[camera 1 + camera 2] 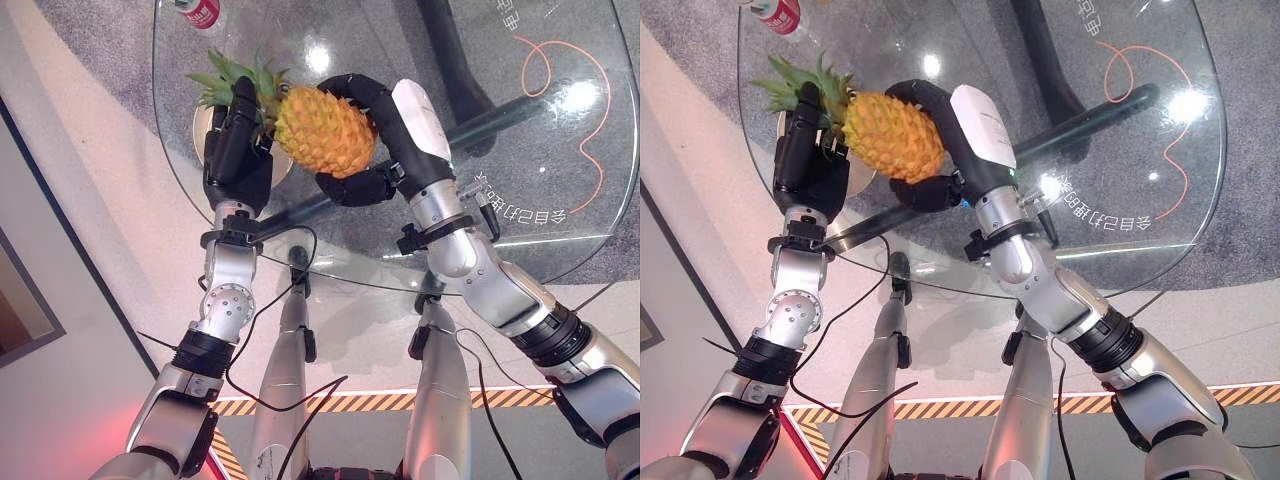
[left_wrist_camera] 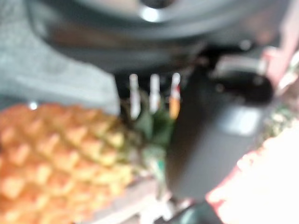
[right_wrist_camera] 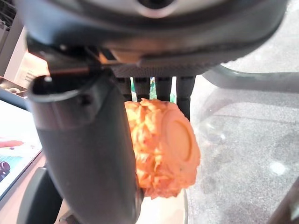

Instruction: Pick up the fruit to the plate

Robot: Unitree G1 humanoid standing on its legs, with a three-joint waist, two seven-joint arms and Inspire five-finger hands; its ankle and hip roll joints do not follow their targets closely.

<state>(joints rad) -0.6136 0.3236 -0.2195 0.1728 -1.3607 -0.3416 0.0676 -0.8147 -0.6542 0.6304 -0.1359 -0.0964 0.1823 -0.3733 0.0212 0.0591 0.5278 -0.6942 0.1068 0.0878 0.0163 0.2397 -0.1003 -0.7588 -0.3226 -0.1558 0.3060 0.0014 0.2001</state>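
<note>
The pineapple (image 1: 325,130) is held up between the two hands, over the round glass tabletop (image 1: 560,200). It lies on its side. Its green leafy top points toward the left hand (image 1: 238,150), and its flat orange bottom end points toward the right hand (image 1: 385,140).

The right hand is curled around the fat orange part of the pineapple. Its fingers (image 1: 350,88) wrap over the far side, and its thumb (image 1: 350,188) hooks around the near side, so the fruit is clamped between them. In the right wrist view the thumb lies along one side of the pineapple, and the fingers show behind it.

The left hand is at the leafy end. Its fingers (image 1: 243,105) reach up among the green leaves, right where they meet the orange part. In the left wrist view the thumb (image 2: 210,135) lies beside the leaves. I cannot tell if this hand is squeezing the leaves or just touching them.

The plate (image 1: 203,122) sits on the tabletop behind the left hand. It is mostly hidden by that hand and the fruit. A clear bottle with a red label (image 1: 200,12) stands past the leaves, at the far edge of the tabletop.
</note>
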